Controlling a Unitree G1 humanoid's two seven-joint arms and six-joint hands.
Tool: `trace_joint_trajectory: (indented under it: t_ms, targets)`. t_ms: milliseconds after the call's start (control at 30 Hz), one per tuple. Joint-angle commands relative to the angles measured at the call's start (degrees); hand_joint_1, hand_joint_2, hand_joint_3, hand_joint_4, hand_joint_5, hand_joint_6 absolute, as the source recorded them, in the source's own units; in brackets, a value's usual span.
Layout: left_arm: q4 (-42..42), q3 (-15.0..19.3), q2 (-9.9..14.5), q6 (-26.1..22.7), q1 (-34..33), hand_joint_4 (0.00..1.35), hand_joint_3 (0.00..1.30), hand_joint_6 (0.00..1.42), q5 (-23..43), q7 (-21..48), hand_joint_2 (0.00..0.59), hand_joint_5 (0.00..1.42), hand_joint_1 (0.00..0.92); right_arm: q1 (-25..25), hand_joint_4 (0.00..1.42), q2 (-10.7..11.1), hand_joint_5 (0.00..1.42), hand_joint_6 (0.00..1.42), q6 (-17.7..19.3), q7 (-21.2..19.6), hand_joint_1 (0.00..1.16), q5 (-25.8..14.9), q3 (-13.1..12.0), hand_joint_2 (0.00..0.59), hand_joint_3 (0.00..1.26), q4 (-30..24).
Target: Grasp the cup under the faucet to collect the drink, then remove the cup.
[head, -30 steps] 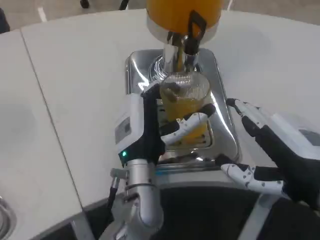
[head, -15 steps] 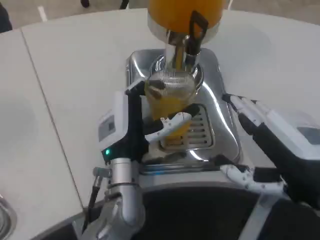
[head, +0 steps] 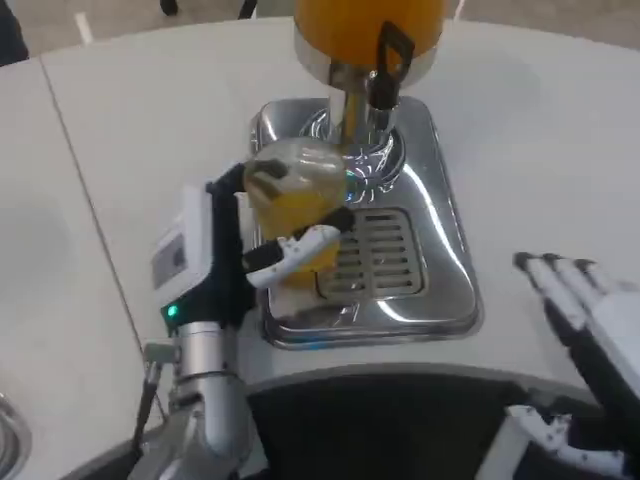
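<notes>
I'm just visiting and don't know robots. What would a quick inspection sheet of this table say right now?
Surface: white table, seam line on its left part.
Job's things: clear cup holding orange drink, gripped by the left hand, at the left edge of the steel drip tray, off to the left of the faucet. Orange drink dispenser stands above.
Clutter: a metal object at the picture's bottom left corner, too cut off to identify.
Hands: left hand grips the cup; right hand holds nothing, beside the tray.
Cables: thin dark cable by the left forearm.
Surroundings: floor beyond the table, blurred.
</notes>
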State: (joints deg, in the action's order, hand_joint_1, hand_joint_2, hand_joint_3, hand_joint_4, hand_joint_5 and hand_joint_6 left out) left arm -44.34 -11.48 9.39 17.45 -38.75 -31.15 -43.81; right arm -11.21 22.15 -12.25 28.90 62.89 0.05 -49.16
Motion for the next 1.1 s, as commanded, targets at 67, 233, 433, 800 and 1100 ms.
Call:
trace_joint_trajectory:
  t_ms: [67, 233, 433, 800, 1100]
  targets:
    - [3.55, 0.95, 0.68, 2.26, 2.04, 1.08, 1.1, 1.42, 1.44, 1.18, 0.055, 1.42, 0.58, 1.12, 0.0, -0.22, 0.0, 0.05, 0.98, 0.93, 0.47, 0.15, -0.64, 0.442, 0.0, 1.19]
    - [5.86, 1.9, 1.22, 2.93, 3.6, 1.08, 1.11, 1.42, 2.1, 2.13, 0.055, 1.42, 0.58, 2.95, 0.0, -0.47, 0.0, 0.05, 1.22, 1.43, 0.47, 0.22, -0.57, 0.446, 0.0, 2.15]
    - [9.93, 3.46, 2.23, 4.3, 6.23, 1.08, 1.11, 1.42, 2.95, 3.23, 0.055, 1.42, 0.58, 4.43, 0.0, -0.02, 0.0, 0.06, 1.71, 1.0, 0.47, -0.15, -1.38, 0.444, 0.0, 3.34]
    - [16.2, 5.36, 3.66, 3.74, 10.55, 1.09, 1.11, 1.42, 1.89, 4.18, 0.06, 1.42, 0.583, 6.18, 0.0, 1.55, 0.0, 0.06, 4.97, -1.01, 0.47, -2.0, -2.23, 0.443, 0.0, 6.07]
    - [18.06, 7.12, 6.02, 7.09, 14.08, 1.09, 1.11, 1.42, 2.52, 5.59, 0.067, 1.42, 0.58, 9.35, 0.0, 1.78, 0.0, 0.03, 5.05, -0.34, 0.4, -2.81, -1.52, 0.448, 0.0, 8.01]
